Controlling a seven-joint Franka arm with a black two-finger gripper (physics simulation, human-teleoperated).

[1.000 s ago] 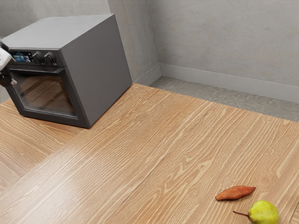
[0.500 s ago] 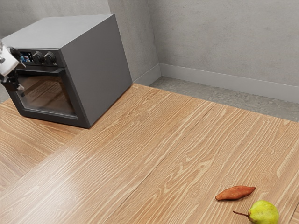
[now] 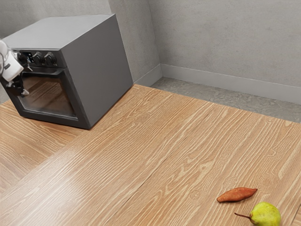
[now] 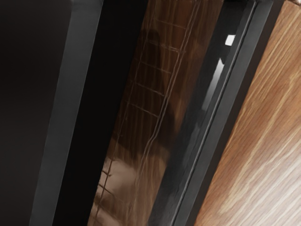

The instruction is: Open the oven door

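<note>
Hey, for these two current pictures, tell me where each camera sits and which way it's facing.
Exterior view: off at the arm's side, looking down across the wooden table toward the oven and the gray wall behind; my white hand and black gripper reach in at this view's left edge.
Wrist view: on my hand, aimed at the glass door from close by, with wood past the oven's edge.
Shared: both see the glass door and part of the table.

My black gripper (image 3: 22, 90) points downward, aslant, at the exterior view's left; just above it leans my white wrist (image 3: 12, 68), and my arm (image 3: 3, 52) slopes up toward that view's edge.
</note>
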